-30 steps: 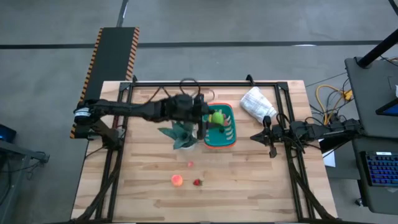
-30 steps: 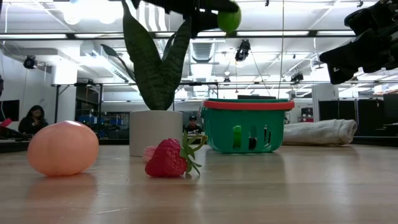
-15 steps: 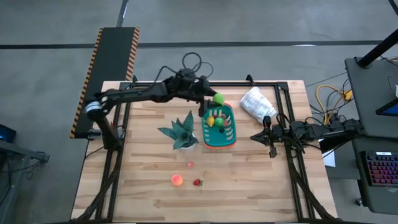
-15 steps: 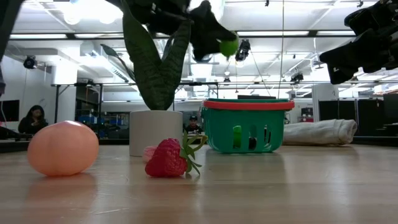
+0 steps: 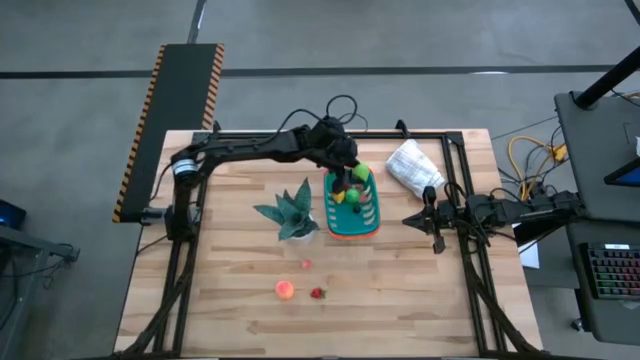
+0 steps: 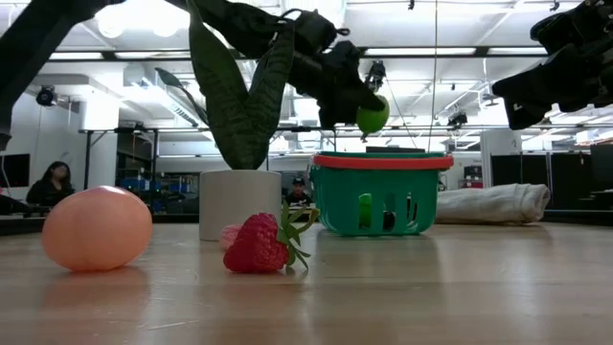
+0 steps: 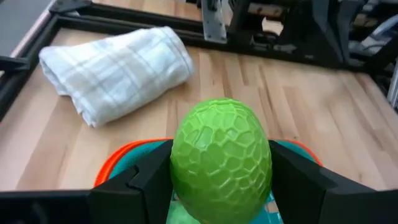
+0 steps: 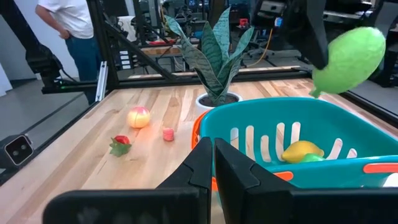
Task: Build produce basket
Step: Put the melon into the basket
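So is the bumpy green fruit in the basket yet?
Not yet. The left pincer holds the green fruit in the air just above the basket; a yellow piece already lies inside.

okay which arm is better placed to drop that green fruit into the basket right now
The left. Its pincer is shut on the green fruit, held just above the basket. The right pincer sits off to the basket's side, fingers shut and holding nothing.

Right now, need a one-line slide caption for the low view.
Left gripper holds a green bumpy fruit just above the teal basket; peach and strawberry wait on the table.
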